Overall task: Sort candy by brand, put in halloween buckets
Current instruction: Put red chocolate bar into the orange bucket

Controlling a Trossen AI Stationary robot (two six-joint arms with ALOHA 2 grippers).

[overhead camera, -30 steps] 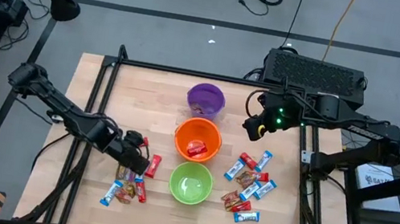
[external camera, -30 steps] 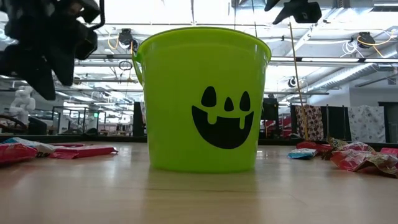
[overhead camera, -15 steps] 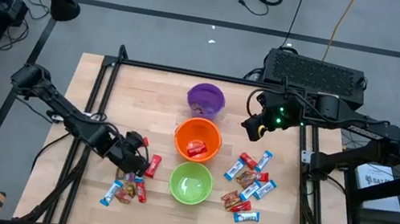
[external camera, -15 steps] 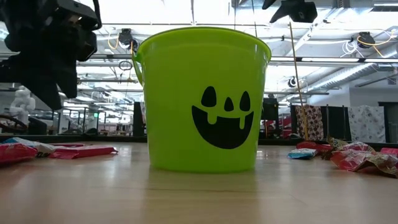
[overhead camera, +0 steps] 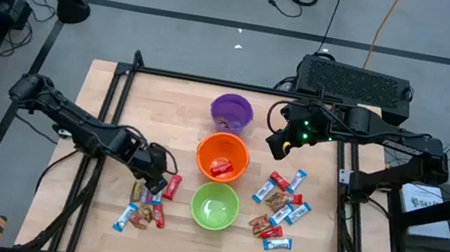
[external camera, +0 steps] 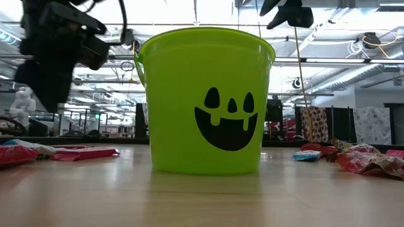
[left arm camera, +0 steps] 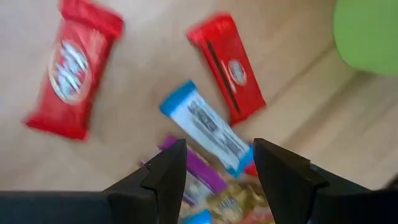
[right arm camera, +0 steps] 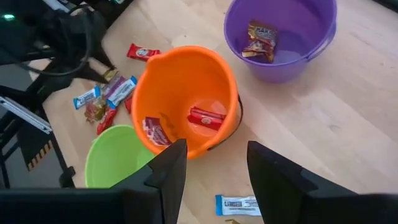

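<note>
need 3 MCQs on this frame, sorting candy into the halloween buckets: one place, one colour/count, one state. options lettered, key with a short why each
1. Where is the left claw?
A. Over the purple bucket
B. Above the candy pile left of the green bucket
C. Off the table

2. Which bucket holds red-wrapped bars?
A. Orange
B. Purple
C. Green

3. What is the state of the right claw?
A. Shut on a blue bar
B. Shut on a bucket rim
C. Open, holding nothing

Key:
1 B: the high view puts it above the left candy pile, beside the green bucket.
2 A: the right wrist view shows red bars inside the orange bucket; the purple bucket holds a brownish wrapper.
3 C: its fingers stand apart with nothing between them, to the right of the orange bucket in the high view.
</note>
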